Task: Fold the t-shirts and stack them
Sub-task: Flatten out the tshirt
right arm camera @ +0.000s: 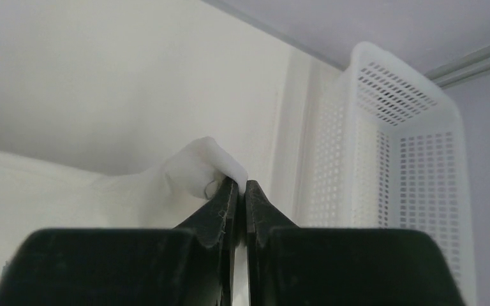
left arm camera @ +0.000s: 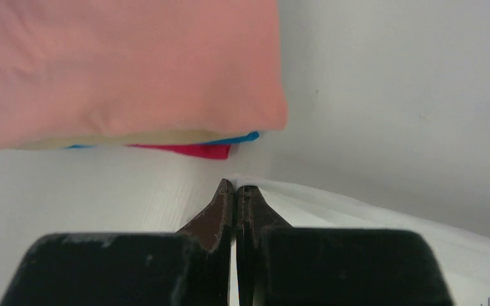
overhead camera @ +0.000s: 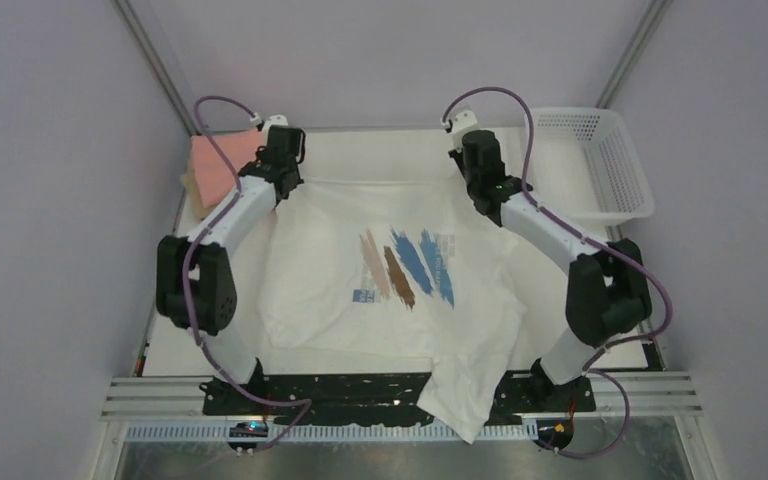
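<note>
Left tool (left arm camera: 236,187) and right tool (right arm camera: 237,183) pinched the white t-shirt (overhead camera: 310,300) at eleven and one o'clock, spreading it; next, seemingly, an even fold.

White printed t-shirt (overhead camera: 320,290) spread flat, left arm (overhead camera: 230,215) and right arm (overhead camera: 550,225) at far corners, pink stack (overhead camera: 215,165), basket (overhead camera: 625,175).
</note>
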You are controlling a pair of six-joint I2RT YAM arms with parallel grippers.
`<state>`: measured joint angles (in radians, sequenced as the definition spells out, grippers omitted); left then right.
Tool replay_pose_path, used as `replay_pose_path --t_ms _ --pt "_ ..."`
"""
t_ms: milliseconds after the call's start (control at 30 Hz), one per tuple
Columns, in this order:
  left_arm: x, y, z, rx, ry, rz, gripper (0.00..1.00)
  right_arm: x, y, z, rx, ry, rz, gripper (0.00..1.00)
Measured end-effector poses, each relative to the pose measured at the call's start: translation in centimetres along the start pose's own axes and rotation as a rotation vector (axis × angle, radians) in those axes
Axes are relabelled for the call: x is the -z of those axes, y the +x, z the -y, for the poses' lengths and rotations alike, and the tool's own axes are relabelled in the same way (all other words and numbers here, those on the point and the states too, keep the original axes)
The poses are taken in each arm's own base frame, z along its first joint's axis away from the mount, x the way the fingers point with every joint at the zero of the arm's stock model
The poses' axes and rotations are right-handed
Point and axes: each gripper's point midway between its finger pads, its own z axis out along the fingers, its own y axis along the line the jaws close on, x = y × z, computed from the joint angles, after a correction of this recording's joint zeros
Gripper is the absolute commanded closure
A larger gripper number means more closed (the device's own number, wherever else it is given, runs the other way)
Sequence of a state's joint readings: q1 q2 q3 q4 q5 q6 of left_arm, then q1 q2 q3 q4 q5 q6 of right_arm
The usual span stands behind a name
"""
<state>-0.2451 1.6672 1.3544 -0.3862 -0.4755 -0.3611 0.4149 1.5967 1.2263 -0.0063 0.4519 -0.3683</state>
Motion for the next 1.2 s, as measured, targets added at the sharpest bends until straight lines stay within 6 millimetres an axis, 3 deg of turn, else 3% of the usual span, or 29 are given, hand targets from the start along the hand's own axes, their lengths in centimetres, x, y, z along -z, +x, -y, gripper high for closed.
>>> replay_pose_path --t_ms 133,200,400,600,667,700,733,767,900,933,1033,1100,1200 --pt "-7.0 0.7 2.1 0.002 -0.029 -0.112 1.0 -6.3 2.5 -4.1 0.014 -0.042 -0.106 0.88" --pt "-9.0 1.2 2.6 -0.002 -0.038 -0.15 1.0 -8.8 3.0 -5.5 0.024 -0.047 -0.137 0.87" --pt "-10.3 1.3 2.9 0.003 -0.057 -0.199 1.0 -12.1 3.7 -6.8 0.043 -0.047 -0.174 0.81" --pt "-10.9 -0.5 3.7 0.028 -0.054 -0.185 0.96 -14.3 2.2 -5.5 0.103 0.01 -0.128 0.7" --pt "-11.2 -0.9 3.9 0.032 -0.054 -0.182 0.87 -15.4 2.0 -5.1 0.168 0.021 -0.111 0.51" --pt "-11.3 -0.9 4.0 0.033 -0.055 -0.183 0.74 -15.9 2.0 -5.0 0.202 0.025 -0.107 0.31" --pt "-11.5 -0.9 4.0 0.034 -0.058 -0.186 0.58 -16.5 2.1 -4.9 0.247 0.027 -0.103 0.24" --pt "-11.6 -0.8 4.0 0.033 -0.062 -0.19 0.51 -17.0 2.3 -4.9 0.278 0.029 -0.101 0.15" --pt "-11.8 0.0 4.0 0.045 -0.068 -0.216 0.28 -19.7 2.9 -4.8 0.442 0.059 -0.088 0.04" --pt "-11.8 0.0 4.0 0.048 -0.065 -0.219 0.25 -20.2 3.0 -4.8 0.463 0.07 -0.088 0.03" --pt "-11.7 -0.1 4.3 0.053 -0.042 -0.225 0.02 -20.7 3.4 -4.6 0.484 0.085 -0.097 0.05" --pt "-11.3 -0.3 4.7 0.062 -0.016 -0.229 0.0 -20.3 2.8 -4.3 0.427 0.092 -0.083 0.05" --pt "-9.7 -1.0 5.2 0.07 0.023 -0.223 0.0 -18.1 1.1 -3.4 0.254 0.075 -0.067 0.05"
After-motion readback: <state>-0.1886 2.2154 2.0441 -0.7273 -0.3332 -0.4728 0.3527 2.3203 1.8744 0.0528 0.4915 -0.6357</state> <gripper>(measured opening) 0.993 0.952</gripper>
